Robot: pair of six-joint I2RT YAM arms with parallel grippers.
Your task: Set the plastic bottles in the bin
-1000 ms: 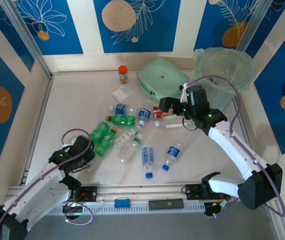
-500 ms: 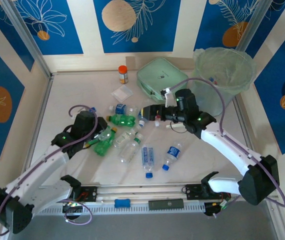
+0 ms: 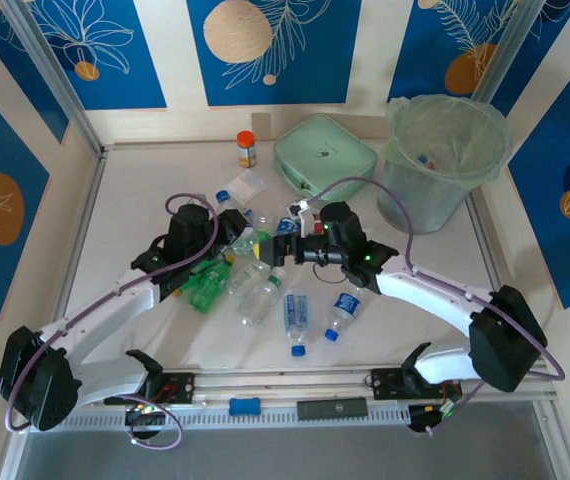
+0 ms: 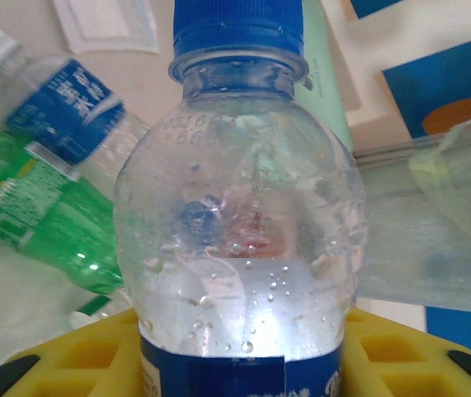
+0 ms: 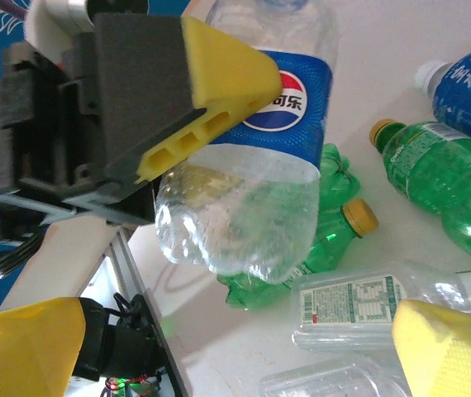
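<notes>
My left gripper [image 3: 227, 225] [image 4: 240, 364] is shut on a clear plastic bottle [image 3: 224, 199] [image 4: 240, 215] [image 5: 256, 165] with a blue cap and a blue label. It holds the bottle off the table, above the pile. My right gripper [image 3: 285, 242] [image 5: 235, 356] stands open just to the right of that bottle, with nothing between its yellow fingertips [image 5: 446, 351]. Under and around them lie more bottles: green ones [image 3: 205, 285] [image 5: 442, 174] and clear ones [image 3: 295, 318] [image 3: 343, 310] [image 5: 359, 306]. The bin [image 3: 445, 150] [image 4: 442, 223] stands at the back right.
A mint-green flat case [image 3: 325, 160] lies left of the bin. An orange-capped jar [image 3: 247, 148] and a white packet [image 3: 244, 185] sit at the back. Blue patterned walls close in the table, and a metal rail [image 3: 295, 385] runs along the near edge.
My left arm swung from the near left up into the pile and now grips a bottle. My right gripper travelled left from beside the bin to the pile's right side.
</notes>
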